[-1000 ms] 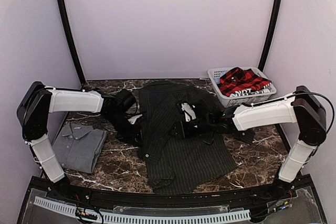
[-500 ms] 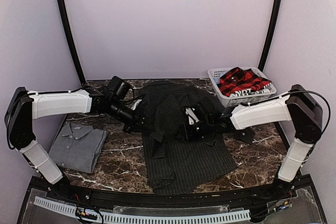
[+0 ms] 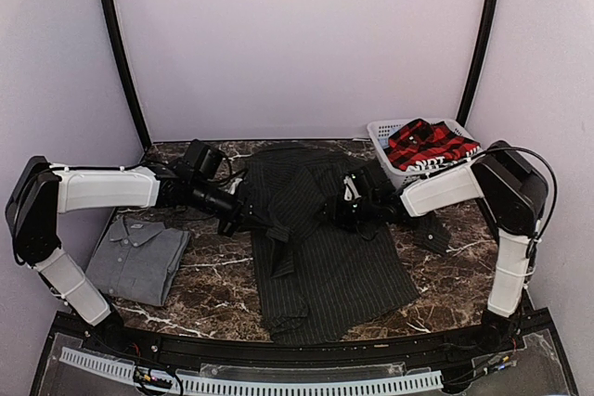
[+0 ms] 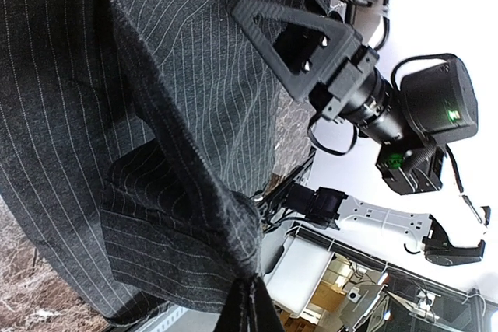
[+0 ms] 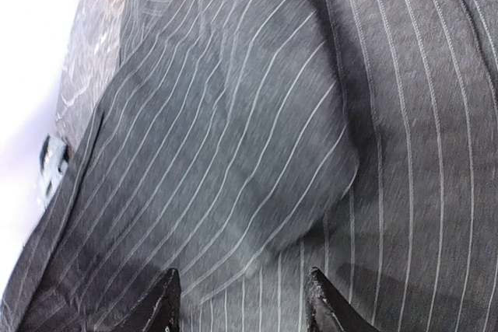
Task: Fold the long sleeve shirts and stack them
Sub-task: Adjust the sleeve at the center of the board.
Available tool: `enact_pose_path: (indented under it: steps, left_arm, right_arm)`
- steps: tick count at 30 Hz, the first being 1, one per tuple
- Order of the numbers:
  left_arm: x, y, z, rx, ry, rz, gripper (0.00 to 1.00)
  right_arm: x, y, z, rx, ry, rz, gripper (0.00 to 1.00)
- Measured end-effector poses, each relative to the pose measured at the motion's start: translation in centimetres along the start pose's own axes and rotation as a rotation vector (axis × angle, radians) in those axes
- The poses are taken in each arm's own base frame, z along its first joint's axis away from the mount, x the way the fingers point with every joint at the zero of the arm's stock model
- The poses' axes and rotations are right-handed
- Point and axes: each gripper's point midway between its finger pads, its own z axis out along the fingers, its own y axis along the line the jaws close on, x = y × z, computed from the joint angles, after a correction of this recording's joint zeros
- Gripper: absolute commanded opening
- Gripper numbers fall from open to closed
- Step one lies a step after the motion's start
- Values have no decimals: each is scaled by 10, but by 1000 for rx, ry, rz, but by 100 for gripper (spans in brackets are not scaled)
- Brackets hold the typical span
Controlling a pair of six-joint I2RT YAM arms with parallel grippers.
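Left gripper (image 4: 249, 301) clenched on a fold of the pinstriped shirt (image 3: 325, 266), right gripper (image 5: 243, 276) fingers spread apart over its cloth

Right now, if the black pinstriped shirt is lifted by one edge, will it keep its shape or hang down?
Probably floppy: the pinstriped shirt bunches into soft folds where the left pincer pinches it. The rest would likely sag and trail on the marble table. It looks matte, so hardly slippery.

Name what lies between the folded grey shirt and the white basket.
The black pinstriped shirt, spread on the marble table, seen in the top view.
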Motion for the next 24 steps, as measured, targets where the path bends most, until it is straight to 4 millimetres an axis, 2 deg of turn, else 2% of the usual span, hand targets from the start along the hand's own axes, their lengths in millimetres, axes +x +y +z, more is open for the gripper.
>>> enact_pose_path:
  steps: [8, 13, 24]
  left_arm:
    - [-1, -2, 0, 16, -7, -18, 1]
    - [-2, -3, 0, 18, -8, -20, 1]
    - [-2, -4, -1, 20, -10, -17, 0]
  right_arm:
    - [-18, -1, 12, -34, -36, 68, 43]
    - [-18, -2, 15, -33, -35, 96, 40]
    - [-11, -11, 17, -25, -32, 136, 40]
